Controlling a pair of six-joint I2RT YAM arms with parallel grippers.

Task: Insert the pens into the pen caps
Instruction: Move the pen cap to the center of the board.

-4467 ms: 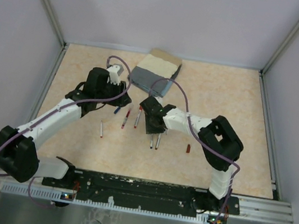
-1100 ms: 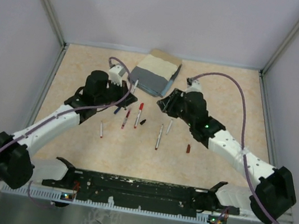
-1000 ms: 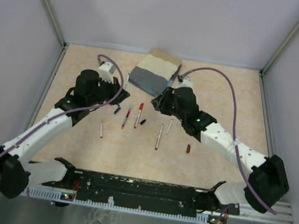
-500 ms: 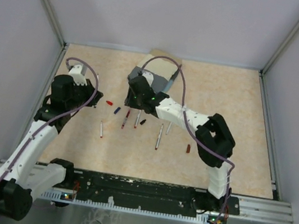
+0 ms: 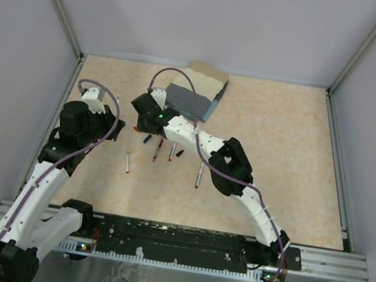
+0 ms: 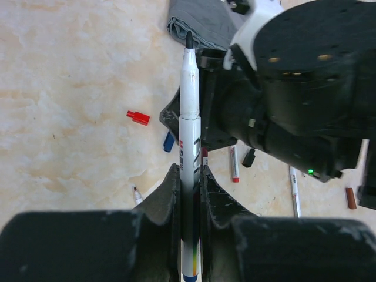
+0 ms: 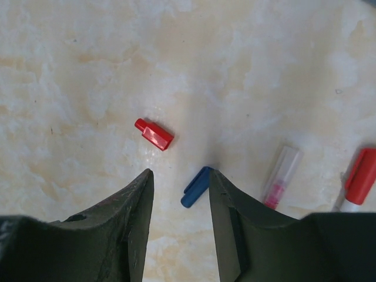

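Currently the left end effector (image 6: 189, 176) is clamping a white-barrelled marker pen with a bare black tip (image 6: 189, 106), the barrel running lengthwise between its fingers. The right end effector (image 7: 180, 174) is standing open over the beige marbled worktop (image 7: 76, 53), with a small blue plastic cap (image 7: 196, 187) lying between its spread fingers and a small red plastic cap (image 7: 154, 134) just beside.

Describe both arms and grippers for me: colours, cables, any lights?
The left arm and right arm both have white links with bulky black joints, and a purple cable loops along each. A green light glows near the right arm's wrist. The left gripper and right gripper have dark, nearly black fingers with curved, tapering tips.
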